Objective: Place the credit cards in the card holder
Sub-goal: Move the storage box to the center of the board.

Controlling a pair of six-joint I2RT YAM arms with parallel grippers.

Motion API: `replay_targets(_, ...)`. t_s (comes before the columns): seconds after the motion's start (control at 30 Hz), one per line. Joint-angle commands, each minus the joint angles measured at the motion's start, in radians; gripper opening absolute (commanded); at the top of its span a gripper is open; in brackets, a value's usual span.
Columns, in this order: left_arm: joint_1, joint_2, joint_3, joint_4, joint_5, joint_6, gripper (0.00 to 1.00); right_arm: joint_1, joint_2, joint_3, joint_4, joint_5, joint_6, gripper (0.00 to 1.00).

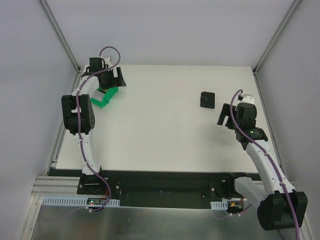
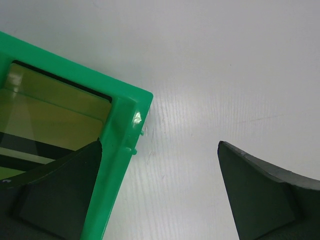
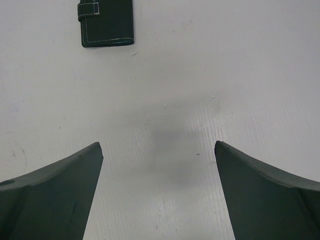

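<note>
**Both arms poised, nothing picked up yet**

At the far left of the table (image 1: 165,130), the left gripper (image 1: 112,79) hangs over the green bin (image 1: 106,96), its jaws spread wide and holding nothing. The wrist view shows what the bin holds. The credit cards (image 2: 55,105) lie inside the bin, gold-toned flat faces stacked behind the green wall (image 2: 125,125). How many there are I cannot tell. One finger (image 2: 60,195) sits over the bin's interior and the other over bare table, so the bin's corner falls between them. That looks like a line-up for gripping the bin's wall, probably to move the bin.

Toward the right, the card holder (image 1: 207,99) lies flat on the table, folded shut with its tab fastened, well apart from the bin.

Just beside it, nearer the right edge, the right gripper (image 1: 225,116) hovers with jaws apart and empty. Its wrist camera sees the card holder (image 3: 106,22) ahead of the fingers, not between them. It is probably stationed there to open or steady the holder. No card has reached it yet.
</note>
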Motion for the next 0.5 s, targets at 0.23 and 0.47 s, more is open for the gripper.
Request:
replay_targets(0.23,-0.055,-0.054,-0.028,0.013,0.108,-0.045,0.96,-0.002,-0.016,0.009,-0.006,-0.02,0.025,0.96)
replay_targets(0.47,-0.165,-0.103,-0.107,0.041,0.112,-0.095,0.95,-0.003,-0.01,-0.009,-0.006,-0.03,0.036,0.96)
